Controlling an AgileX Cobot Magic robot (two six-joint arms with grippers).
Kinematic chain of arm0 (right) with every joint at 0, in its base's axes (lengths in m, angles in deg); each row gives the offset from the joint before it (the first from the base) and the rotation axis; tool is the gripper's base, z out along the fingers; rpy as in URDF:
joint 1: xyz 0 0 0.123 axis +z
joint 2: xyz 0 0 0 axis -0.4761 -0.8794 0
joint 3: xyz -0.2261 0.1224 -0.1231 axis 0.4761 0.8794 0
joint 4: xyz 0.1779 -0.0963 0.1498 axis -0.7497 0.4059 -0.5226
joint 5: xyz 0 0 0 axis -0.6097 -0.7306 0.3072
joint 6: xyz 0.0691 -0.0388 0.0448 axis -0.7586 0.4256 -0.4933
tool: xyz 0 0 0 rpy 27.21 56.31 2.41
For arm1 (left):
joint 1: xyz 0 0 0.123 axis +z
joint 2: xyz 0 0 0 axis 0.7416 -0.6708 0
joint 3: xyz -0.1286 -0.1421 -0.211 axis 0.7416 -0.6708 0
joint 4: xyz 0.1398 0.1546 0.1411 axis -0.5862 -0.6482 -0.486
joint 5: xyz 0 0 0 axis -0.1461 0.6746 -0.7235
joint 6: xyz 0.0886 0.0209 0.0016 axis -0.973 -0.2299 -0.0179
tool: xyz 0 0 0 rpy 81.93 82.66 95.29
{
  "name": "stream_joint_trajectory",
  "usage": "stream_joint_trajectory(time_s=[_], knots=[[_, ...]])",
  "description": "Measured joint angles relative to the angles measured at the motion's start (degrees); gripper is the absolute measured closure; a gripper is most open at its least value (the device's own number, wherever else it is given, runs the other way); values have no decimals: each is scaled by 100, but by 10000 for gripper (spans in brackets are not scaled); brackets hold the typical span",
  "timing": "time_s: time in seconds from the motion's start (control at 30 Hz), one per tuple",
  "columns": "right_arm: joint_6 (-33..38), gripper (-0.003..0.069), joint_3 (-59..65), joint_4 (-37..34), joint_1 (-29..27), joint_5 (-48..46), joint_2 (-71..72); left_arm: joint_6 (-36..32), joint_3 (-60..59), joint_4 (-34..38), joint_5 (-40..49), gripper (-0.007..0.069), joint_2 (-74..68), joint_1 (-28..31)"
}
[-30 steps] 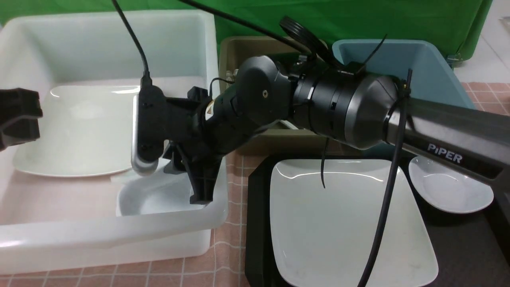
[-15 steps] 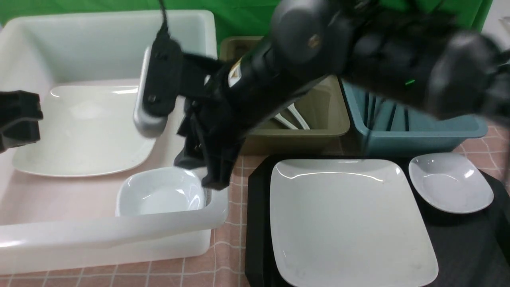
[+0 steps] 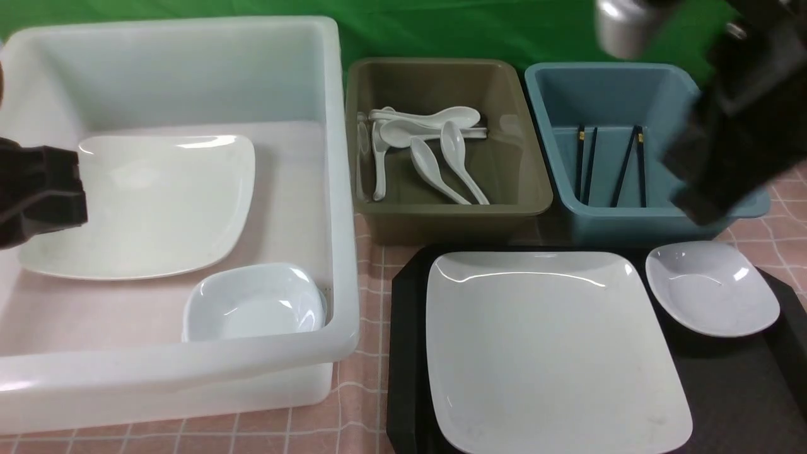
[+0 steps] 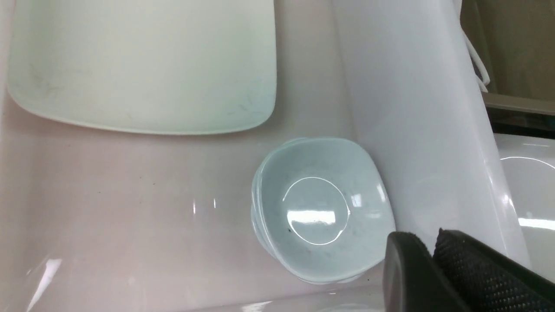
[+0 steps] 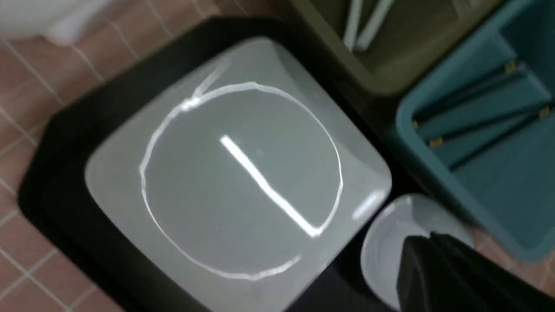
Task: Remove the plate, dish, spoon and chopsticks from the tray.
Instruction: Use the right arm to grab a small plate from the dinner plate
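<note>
Tray half cleared, both hands empty.
The plate [image 3: 555,347] and dish [image 3: 712,296] lie side by side on the tray [image 3: 744,403]. Spoons [image 3: 429,145] are sorted into the olive tub [image 3: 523,189] and chopsticks [image 3: 586,164] into the blue tub [image 3: 630,224], each kind apart. The right hand [image 5: 427,249] is above the dish, jaws together, probably lined up for it. The left hand [image 4: 431,242], fingers together, hangs over the white tub [image 3: 340,189], clear of the tray.

Plate [image 3: 555,353] on tray [image 3: 406,353], dish [image 3: 712,296] at its right; behind, spoons [image 3: 435,145] in left tub [image 3: 504,189], chopsticks [image 3: 586,164] seemingly in right tub [image 3: 630,221]
</note>
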State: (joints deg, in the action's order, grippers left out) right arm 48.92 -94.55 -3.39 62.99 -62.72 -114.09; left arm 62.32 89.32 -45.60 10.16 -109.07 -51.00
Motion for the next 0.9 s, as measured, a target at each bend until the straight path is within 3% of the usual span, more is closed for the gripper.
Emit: stream_joint_trajectory(time_s=[0.1, 0.13, 0.2, 0.3, 0.33, 0.37, 0.4, 0.5, 0.73, 0.9], knots=[[-226, 627, 1243, 30, -1000, 34, 29, -65, 0, 39, 0, 544, 0, 0], [-226, 626, 1310, 30, -1000, 37, 20, -71, 0, 44, 0, 544, 0, 0], [-405, 587, 2017, 34, -1606, 247, -167, -132, 0, 43, 0, 541, -5, 0], [-467, 424, 2498, 34, -2058, 771, -604, -201, 0, 60, 0, 536, -5, 0], [-467, 424, 2498, 34, -2072, 806, -604, -202, 0, 65, 0, 536, -5, 0], [-441, 332, 2539, 34, -2149, 1141, -835, -228, 0, 79, 0, 534, -5, 0], [-429, 311, 2545, 34, -2155, 1193, -891, -228, 0, 86, 0, 533, -5, 0], [153, 174, 2545, 34, -2175, 2296, -1345, -234, 0, 92, 0, 533, -5, 0], [1544, 141, 2545, 236, -2175, 3037, -2103, -285, 0, 123, 159, 533, -5, 0], [1693, 140, 2545, 661, -2175, 3330, -2483, -297, 0, 123, 293, 533, -5, 0]])
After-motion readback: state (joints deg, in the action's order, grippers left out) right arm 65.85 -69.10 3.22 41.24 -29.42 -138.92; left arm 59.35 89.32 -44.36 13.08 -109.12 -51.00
